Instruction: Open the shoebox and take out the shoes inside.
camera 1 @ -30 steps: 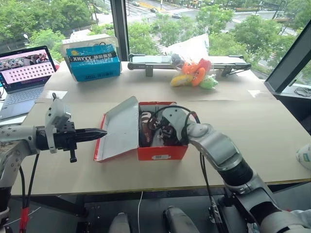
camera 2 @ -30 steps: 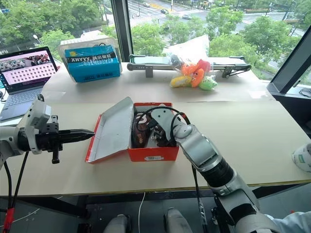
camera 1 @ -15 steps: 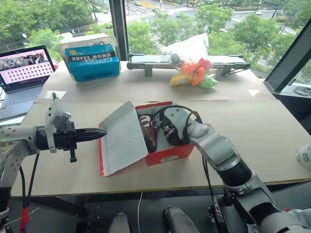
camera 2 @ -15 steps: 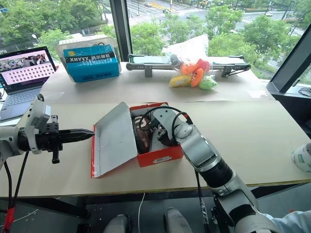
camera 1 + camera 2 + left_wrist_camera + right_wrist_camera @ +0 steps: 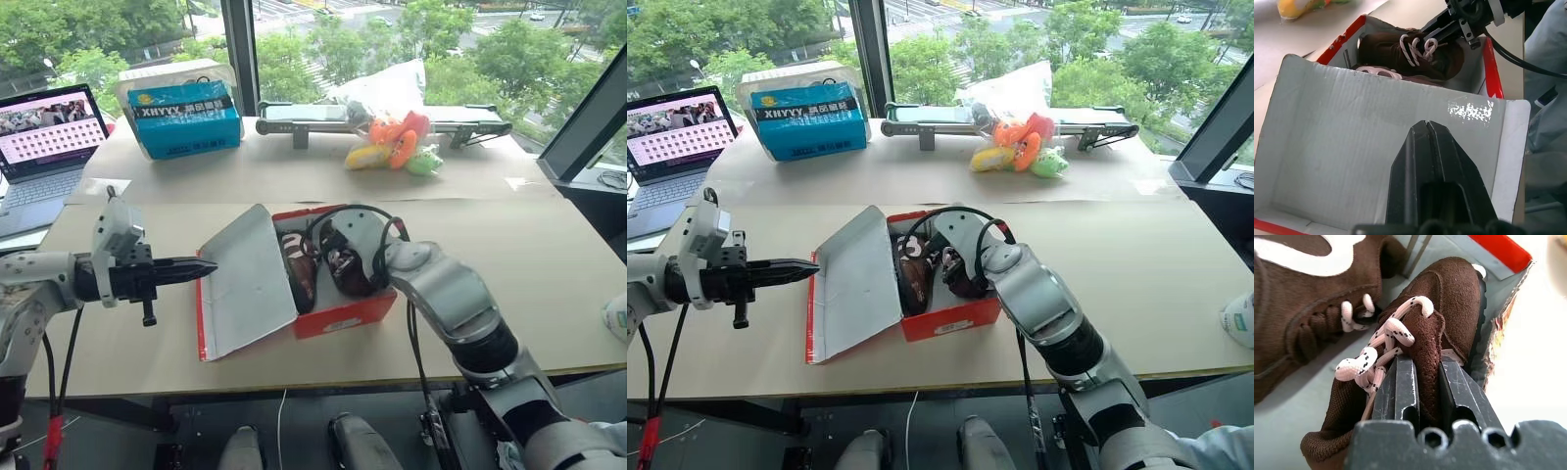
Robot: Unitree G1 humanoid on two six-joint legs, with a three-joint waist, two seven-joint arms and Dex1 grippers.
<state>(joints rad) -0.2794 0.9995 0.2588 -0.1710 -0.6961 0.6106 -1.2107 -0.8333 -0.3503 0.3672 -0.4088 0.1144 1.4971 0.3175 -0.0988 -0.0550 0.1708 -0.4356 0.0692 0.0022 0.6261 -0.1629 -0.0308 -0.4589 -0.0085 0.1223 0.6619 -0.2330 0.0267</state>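
Shoebox point(image 5: 345, 313) newly askew, right gripper point(image 5: 1426, 367) (arm bent inward) tight on brown shoe point(image 5: 1452, 298).

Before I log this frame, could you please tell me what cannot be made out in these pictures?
Shoebox floor: head views, covered by the shoes and right gripper.
Second shoe: right wrist view, cut off by the edges.
Box label print: head views, too small.
Laptop: head views, cut off by left edge.
Whether the left gripper touches the lid: head views, tip overlaps lid edge.

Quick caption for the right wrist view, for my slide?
Right gripper clamps the brown suede shoe by its upper; second shoe beside it inside the red shoebox.
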